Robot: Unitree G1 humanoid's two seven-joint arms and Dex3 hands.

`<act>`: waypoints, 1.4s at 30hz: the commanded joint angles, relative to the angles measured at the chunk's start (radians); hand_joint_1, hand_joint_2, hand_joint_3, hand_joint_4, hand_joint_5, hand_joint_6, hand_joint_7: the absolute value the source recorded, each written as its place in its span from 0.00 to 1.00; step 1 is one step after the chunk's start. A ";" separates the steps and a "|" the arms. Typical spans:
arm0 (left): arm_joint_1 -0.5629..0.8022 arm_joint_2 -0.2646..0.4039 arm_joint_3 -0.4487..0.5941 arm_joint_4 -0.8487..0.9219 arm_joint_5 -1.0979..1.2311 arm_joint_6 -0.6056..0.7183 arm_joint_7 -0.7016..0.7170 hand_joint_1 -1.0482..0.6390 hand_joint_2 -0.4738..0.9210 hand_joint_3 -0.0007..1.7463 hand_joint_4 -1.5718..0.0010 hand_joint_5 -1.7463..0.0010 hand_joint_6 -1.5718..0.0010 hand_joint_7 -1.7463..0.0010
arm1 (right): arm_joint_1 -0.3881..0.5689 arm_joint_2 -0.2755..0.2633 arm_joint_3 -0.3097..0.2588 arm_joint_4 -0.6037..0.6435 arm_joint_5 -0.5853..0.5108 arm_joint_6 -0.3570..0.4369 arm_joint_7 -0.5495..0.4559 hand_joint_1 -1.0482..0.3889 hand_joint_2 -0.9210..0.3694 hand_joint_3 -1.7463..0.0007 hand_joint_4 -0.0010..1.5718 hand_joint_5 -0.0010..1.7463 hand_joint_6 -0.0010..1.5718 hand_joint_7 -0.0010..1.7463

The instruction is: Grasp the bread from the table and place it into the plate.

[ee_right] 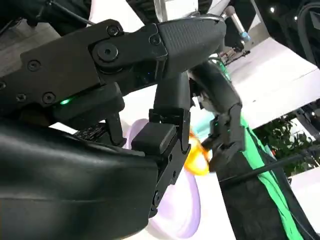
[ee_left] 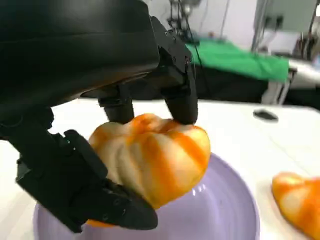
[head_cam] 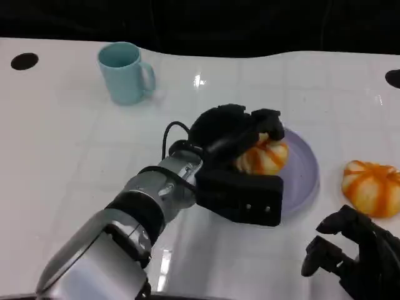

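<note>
Holding bread (head_cam: pixel 265 156) over plate (head_cam: pixel 304 178), left hand (head_cam: pixel 234 140).

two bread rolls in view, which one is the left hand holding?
The roll over the purple plate: this bread sits in the left hand. The other roll lies on the bare table beside the plate, near the right hand, untouched.

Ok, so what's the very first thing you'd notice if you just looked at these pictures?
The black left hand holding an orange-striped bread just over the purple plate in the middle of the table. Next, a second striped bread on the table beside the plate, and the light blue mug farther back.
</note>
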 commanded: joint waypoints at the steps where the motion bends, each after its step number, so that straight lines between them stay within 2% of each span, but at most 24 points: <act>1: -0.047 0.011 0.003 -0.004 -0.015 0.030 -0.118 0.23 1.00 0.25 0.96 0.75 0.84 0.97 | 0.006 -0.011 -0.008 -0.007 0.001 -0.004 0.001 0.38 0.00 0.88 0.46 0.88 0.49 0.62; 4: -0.056 0.010 -0.002 -0.011 -0.013 0.060 -0.186 0.14 1.00 0.34 1.00 0.87 0.92 0.99 | 0.006 -0.012 -0.008 -0.004 0.000 -0.008 0.005 0.38 0.00 0.87 0.46 0.88 0.49 0.62; 6: -0.057 0.011 -0.003 -0.016 -0.012 0.069 -0.205 0.12 1.00 0.37 1.00 0.90 0.93 0.99 | 0.005 -0.012 -0.008 -0.004 0.000 -0.008 0.006 0.38 0.00 0.87 0.46 0.88 0.49 0.62; 13: -0.061 0.016 -0.009 -0.022 -0.007 0.081 -0.242 0.11 1.00 0.38 1.00 0.91 0.94 0.99 | 0.005 -0.012 -0.009 -0.005 0.002 -0.005 0.005 0.38 0.00 0.87 0.46 0.88 0.49 0.63; 15: -0.069 0.022 -0.018 -0.022 0.000 0.091 -0.281 0.03 1.00 0.43 1.00 0.94 0.95 0.99 | 0.005 -0.012 -0.011 -0.007 0.004 -0.002 0.003 0.38 0.00 0.88 0.46 0.88 0.49 0.63; 22: -0.068 0.039 -0.014 -0.040 -0.011 0.083 -0.309 0.01 1.00 0.45 1.00 0.95 0.96 0.99 | 0.004 -0.014 -0.013 -0.006 0.006 0.001 0.002 0.38 0.00 0.88 0.46 0.88 0.49 0.63; 24: -0.066 0.060 -0.004 -0.057 -0.023 0.063 -0.323 0.02 1.00 0.44 0.98 0.93 0.92 0.98 | 0.001 -0.015 -0.016 -0.005 0.011 0.007 0.000 0.38 0.00 0.88 0.47 0.88 0.49 0.63; 29: -0.046 0.090 0.010 -0.093 -0.045 0.023 -0.327 0.03 1.00 0.43 0.97 0.92 0.92 0.97 | 0.003 -0.012 -0.016 -0.008 0.010 0.007 -0.003 0.38 0.00 0.88 0.47 0.88 0.49 0.63; 33: -0.008 0.125 0.057 -0.144 -0.116 -0.032 -0.363 0.07 1.00 0.38 0.95 0.89 0.89 0.96 | 0.004 -0.013 -0.016 -0.010 0.012 0.009 -0.003 0.39 0.00 0.88 0.46 0.88 0.49 0.63; 39: 0.086 0.169 0.171 -0.229 -0.283 -0.126 -0.475 0.12 1.00 0.32 0.91 0.85 0.85 0.95 | 0.001 -0.011 -0.018 -0.005 0.012 0.009 -0.001 0.38 0.00 0.88 0.47 0.88 0.49 0.62; 42: 0.159 0.163 0.262 -0.268 -0.427 -0.167 -0.554 0.19 1.00 0.24 0.82 0.79 0.77 0.94 | 0.002 -0.008 -0.016 -0.007 0.010 0.005 -0.003 0.39 0.00 0.88 0.47 0.88 0.49 0.62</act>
